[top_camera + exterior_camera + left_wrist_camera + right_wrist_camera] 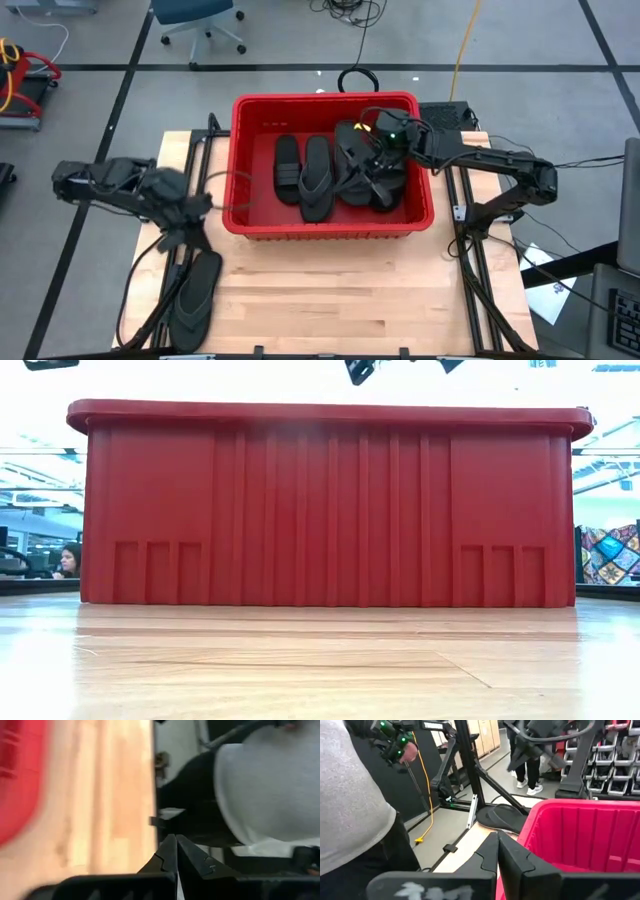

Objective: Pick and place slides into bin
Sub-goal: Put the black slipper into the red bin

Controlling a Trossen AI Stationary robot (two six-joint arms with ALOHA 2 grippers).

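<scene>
Several slides (318, 177) lie in the bin (250, 222) at the table's (330, 300) far edge. The right gripper (383, 160) hovers over them, fingers clenched empty. The left gripper (196, 207), likewise clenched, hangs near the left edge beside one slide (197, 296).

Bright overhead light, blurred left-wrist view

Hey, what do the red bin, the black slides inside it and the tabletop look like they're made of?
The bin looks like moulded plastic: uniform red, ribbed walls with a slight sheen in the low view. The slides seem to be matte black rubber or foam, dull with no glints; which one is unclear. The table appears to be light wood, with visible plank seams and grain, smooth enough to reflect the bin faintly.
</scene>
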